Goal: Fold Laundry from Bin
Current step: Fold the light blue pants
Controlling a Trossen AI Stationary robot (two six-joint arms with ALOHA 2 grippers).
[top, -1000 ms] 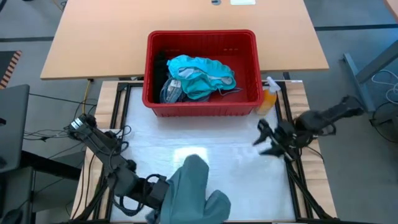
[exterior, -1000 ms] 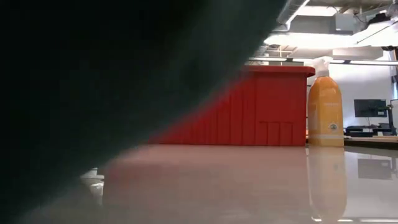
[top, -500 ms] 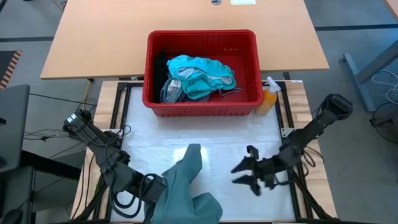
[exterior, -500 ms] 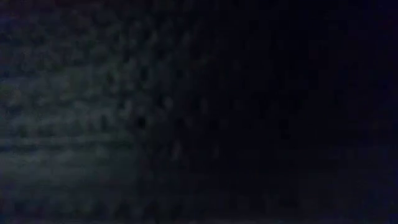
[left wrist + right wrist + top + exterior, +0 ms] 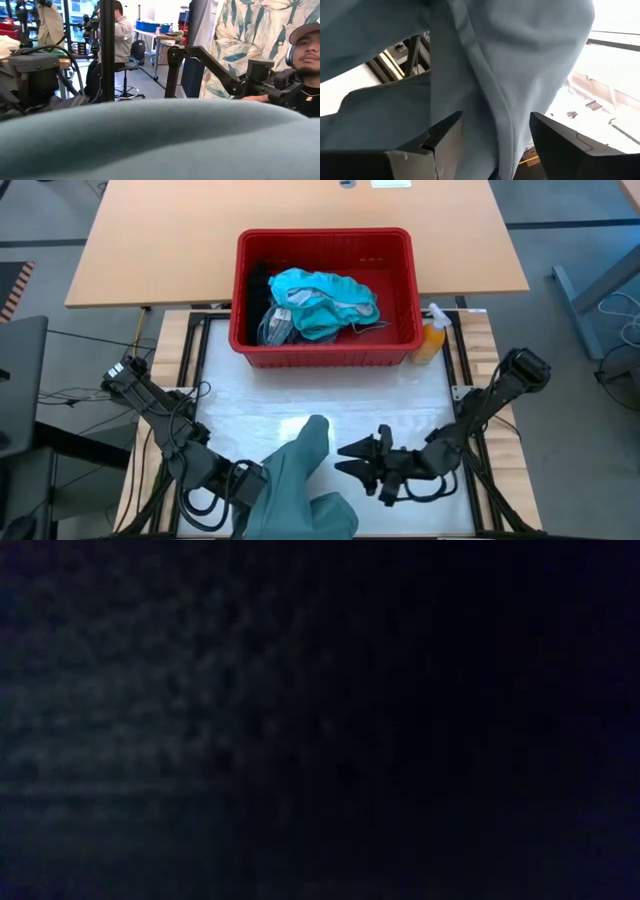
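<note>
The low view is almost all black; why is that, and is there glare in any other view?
Low view: nearly black, seemingly covered by something close; what, it does not show. High view: a bright glare patch on the white table beside the grey-green garment. Right wrist view: bright, washed-out light behind the garment.

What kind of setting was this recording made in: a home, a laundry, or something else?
Most likely a robotics lab or workshop, not a home. Beyond the grey-green garment, the left wrist view shows another robot arm on a stand, a seated person at a workbench, and tables carrying equipment.

Grey-green garment [image 5: 300,480] draped near, teal laundry [image 5: 325,302] in red bin [image 5: 325,352]
</note>
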